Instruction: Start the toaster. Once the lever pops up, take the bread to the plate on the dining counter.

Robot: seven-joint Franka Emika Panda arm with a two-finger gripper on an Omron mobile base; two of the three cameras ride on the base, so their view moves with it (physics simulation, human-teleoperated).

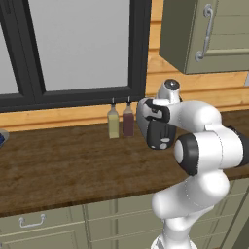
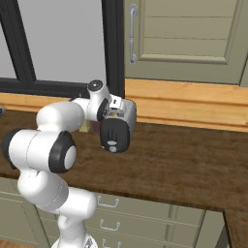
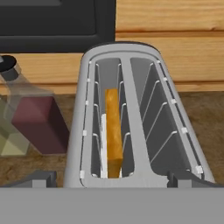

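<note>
The toaster (image 1: 151, 127) (image 2: 118, 127) is a silver box on the dark wood counter, its black end panel and small grey knob facing me. Seen from above in the hand view, the toaster (image 3: 127, 57) has two slots. The bread (image 3: 113, 131) stands on edge in the left slot, tan along its top. My gripper (image 3: 113, 178) hovers over the near end of the toaster, open, its fingertips (image 3: 40, 177) wide apart and holding nothing. The plate and the dining counter are out of view.
A dark red bottle (image 1: 128, 120) (image 3: 37, 122) and a pale yellow one (image 1: 113, 122) (image 3: 9, 140) stand just left of the toaster, against the wall under the black-framed window (image 1: 73, 48). A wall cabinet (image 1: 209, 34) hangs above right. Drawers with handles (image 2: 109, 202) front the counter.
</note>
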